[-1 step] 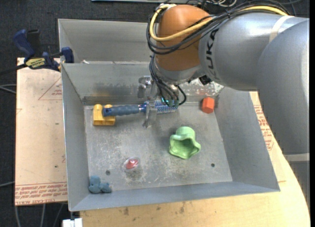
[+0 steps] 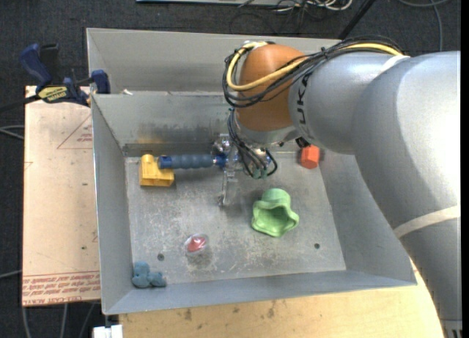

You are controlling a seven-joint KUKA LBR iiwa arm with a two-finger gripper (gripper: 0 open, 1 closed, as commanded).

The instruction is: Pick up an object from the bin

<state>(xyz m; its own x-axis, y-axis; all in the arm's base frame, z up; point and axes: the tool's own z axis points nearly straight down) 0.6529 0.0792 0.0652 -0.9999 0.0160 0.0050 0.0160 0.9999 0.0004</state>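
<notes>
We see the pincer at the middle of the bin, just beside the blue-handled yellow tool; its opening we cannot tell.

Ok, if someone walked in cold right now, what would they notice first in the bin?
The big silver arm with its orange cover reaches in from the right, and its gripper hangs over the middle of the bin floor. Just right of the gripper lies a bright green crumpled soft thing. To its left, near the back wall, lies a yellow-headed tool with a blue handle.
</notes>
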